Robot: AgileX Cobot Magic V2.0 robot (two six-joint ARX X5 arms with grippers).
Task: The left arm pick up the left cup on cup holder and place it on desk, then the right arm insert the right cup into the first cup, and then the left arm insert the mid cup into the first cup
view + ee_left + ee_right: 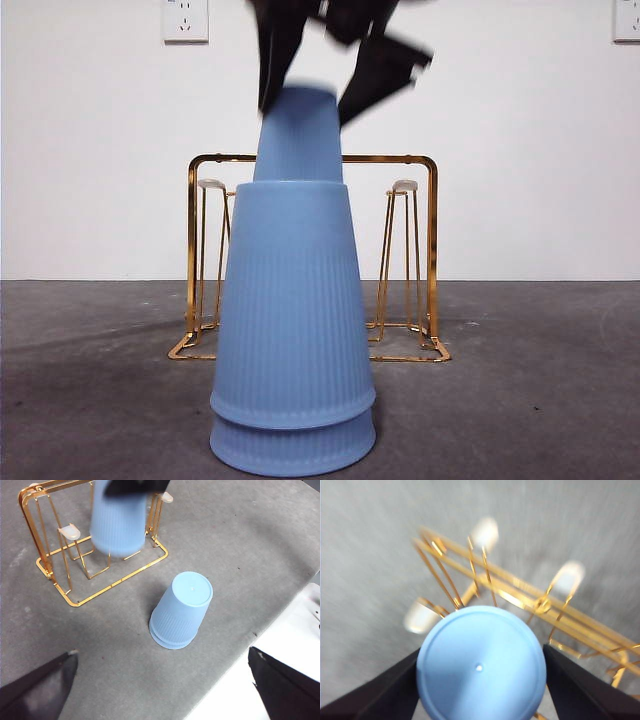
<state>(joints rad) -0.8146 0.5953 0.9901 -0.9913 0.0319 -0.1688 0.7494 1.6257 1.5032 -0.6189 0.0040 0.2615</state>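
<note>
Right gripper (480, 680) lifting a cup off the rack.
I see its jaws clamped on a blue cup (118, 520) above the gold rack (55, 575); two stacked cups (181, 611) stand on the bench (240, 545) beside the rack, left gripper (160, 680) jaws open, empty.

Right end effector (335, 85): enters from twelve o'clock in the front view, dark and motion-blurred, jaws angled down and spread to either side of a blue cup (481, 665). Its wrist view shows the two jaws (481, 680) pressed against the cup's flanks at nine and three o'clock, base facing the camera.

Left end effector (160, 680): hangs above the table (240, 540), jaws set wide apart, gripping nothing.
</note>
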